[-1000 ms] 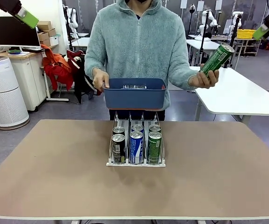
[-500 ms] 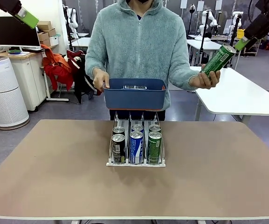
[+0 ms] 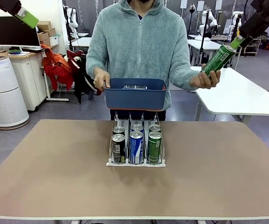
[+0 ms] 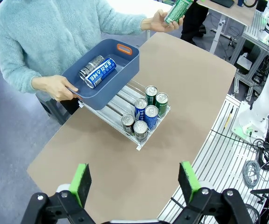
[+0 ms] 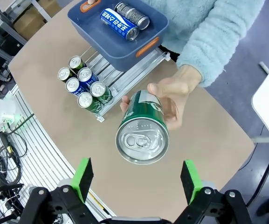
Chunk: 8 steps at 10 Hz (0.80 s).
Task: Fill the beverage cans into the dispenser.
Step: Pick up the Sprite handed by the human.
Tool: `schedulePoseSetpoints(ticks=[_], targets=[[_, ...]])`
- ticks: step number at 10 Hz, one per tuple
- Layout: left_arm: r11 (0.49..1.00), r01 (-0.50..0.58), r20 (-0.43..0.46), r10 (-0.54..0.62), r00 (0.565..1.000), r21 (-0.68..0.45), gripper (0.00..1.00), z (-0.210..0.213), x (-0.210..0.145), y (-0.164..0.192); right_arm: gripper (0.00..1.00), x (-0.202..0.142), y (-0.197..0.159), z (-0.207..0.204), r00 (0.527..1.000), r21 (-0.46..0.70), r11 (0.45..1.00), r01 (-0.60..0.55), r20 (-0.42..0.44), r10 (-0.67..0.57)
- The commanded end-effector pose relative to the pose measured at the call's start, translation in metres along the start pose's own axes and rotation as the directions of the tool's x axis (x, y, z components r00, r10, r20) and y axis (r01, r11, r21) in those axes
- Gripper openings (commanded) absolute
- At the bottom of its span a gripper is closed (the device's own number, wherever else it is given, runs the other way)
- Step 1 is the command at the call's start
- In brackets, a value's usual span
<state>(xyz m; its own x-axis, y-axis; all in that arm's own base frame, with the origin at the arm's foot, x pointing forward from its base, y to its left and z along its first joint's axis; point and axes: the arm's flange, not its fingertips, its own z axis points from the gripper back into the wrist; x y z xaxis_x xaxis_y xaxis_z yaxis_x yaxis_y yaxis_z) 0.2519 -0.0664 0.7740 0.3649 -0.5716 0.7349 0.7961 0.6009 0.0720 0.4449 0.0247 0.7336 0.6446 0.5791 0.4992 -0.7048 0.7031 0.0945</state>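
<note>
Person's hand [image 3: 203, 79] held a green can [image 3: 218, 58] tilted top-first toward the right gripper [image 5: 137, 179], jaws wide and empty, apparently offering it, while the left gripper [image 4: 136, 179] hung likewise spread above the table [image 3: 55, 177], where the dispenser [image 3: 135, 164] held six cans [image 3: 136, 147].

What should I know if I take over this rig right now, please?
Left gripper: open, empty, high above the table.
Right gripper: open, empty, facing the top of the green can that the person's hand holds out.
Dispenser: six cans, two per lane.
Blue bin, held by the person: one blue can, one dark can.
Left to do: probably take the green can, load it, then the bin's two.
</note>
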Motion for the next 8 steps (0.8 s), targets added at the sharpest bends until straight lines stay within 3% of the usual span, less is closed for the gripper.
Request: schedulePoseSetpoints(ticks=[1, 8], targets=[[1.0, 0.008, -0.003, -0.008, 1.0, 0.004, 1.0, -0.002, -0.002, 0.001, 1.0, -0.004, 0.001, 0.0, 1.0, -0.001, 1.0, -0.002, -0.003, 0.002], [1.0, 0.008, -0.003, -0.008, 1.0, 0.004, 1.0, -0.002, -0.002, 0.001, 1.0, 0.016, -0.022, -0.022, 1.0, 0.03, 1.0, 0.001, 0.013, -0.001]])
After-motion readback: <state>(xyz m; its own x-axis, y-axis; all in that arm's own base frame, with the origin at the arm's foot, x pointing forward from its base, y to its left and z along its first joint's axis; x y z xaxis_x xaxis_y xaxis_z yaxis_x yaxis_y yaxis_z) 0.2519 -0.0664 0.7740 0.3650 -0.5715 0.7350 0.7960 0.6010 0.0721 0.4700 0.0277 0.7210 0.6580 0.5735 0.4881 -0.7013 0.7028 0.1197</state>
